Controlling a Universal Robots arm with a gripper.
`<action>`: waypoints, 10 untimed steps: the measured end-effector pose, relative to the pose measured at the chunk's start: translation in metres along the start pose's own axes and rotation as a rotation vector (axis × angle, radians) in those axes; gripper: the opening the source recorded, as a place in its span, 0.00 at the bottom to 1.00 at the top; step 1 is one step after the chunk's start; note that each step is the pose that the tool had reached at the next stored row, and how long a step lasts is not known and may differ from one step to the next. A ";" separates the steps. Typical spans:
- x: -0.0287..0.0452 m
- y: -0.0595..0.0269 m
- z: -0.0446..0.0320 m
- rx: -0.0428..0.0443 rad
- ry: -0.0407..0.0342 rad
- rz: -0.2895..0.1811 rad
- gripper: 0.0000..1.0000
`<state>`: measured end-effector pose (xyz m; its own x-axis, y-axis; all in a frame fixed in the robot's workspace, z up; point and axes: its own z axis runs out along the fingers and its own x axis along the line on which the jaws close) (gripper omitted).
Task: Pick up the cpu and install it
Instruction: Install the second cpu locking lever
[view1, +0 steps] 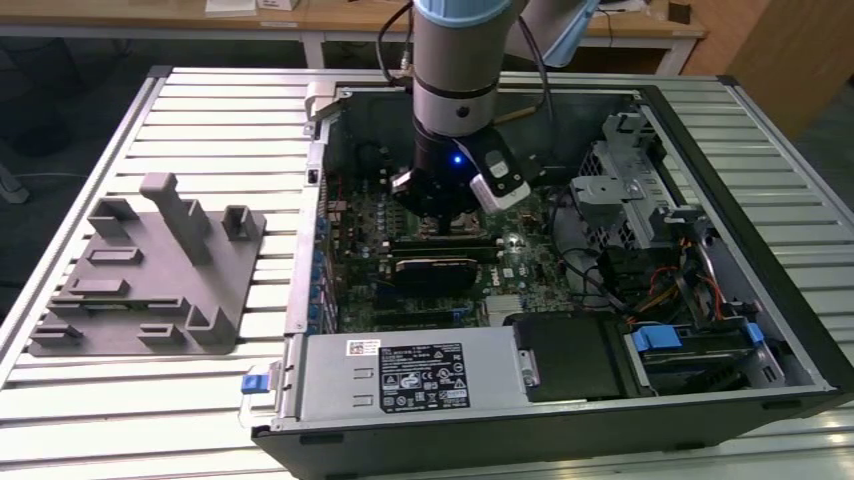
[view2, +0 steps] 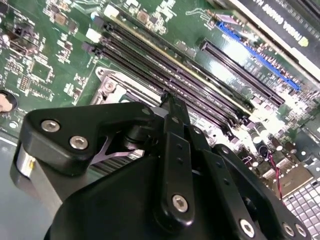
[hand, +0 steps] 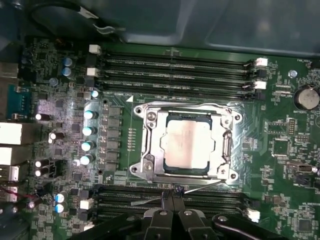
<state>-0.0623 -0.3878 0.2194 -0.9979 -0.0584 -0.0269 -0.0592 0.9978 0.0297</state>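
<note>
While the arm (view1: 454, 60) reaches down from above in the exterior view, its gripper (view1: 434, 205) hangs low inside the open computer case (view1: 694, 300), over the upper middle of the motherboard (view1: 441, 270). The case lies on its side on a slatted metal table (view1: 200, 120) and holds a grey power supply (view1: 407, 375) along its near wall, a black drive bay (view1: 574, 355) beside that, and drive cages with blue tabs and bundled wires toward the exterior view's right. On the table at the exterior view's left, well apart from the case, sits a grey fixture tray (view1: 147, 270) with upright posts.

In the second wrist view, the black gripper (view2: 170, 100) shows its fingers (view2: 175, 150) pressed together with nothing between them, the tips just above the board near the metal frame of the socket (view2: 107, 85). Long black memory slots (view2: 190, 75) run beside it, and a blue expansion slot (view2: 260, 55) lies further off.

In the first wrist view, the cpu (hand: 186, 146) sits flat inside the socket (hand: 150, 150), its silvery top facing up and framed by the metal bracket. The closed tips of the gripper (hand: 174, 192) hover just beside the socket's edge, over a bank of memory slots (hand: 175, 202), apart from the cpu. A second bank of slots (hand: 175, 75) runs on the socket's far side, and a row of capacitors (hand: 88, 130) stands next to it.
</note>
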 end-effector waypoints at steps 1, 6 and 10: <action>0.0014 -0.0006 0.0005 -0.0049 -0.0002 0.000 0.11; 0.0054 -0.0056 0.0032 -0.0229 -0.0013 0.001 0.11; 0.0066 -0.0119 0.0045 -0.0384 -0.0023 0.001 0.11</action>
<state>-0.0681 -0.3999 0.2144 -0.9979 -0.0572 -0.0292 -0.0591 0.9959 0.0681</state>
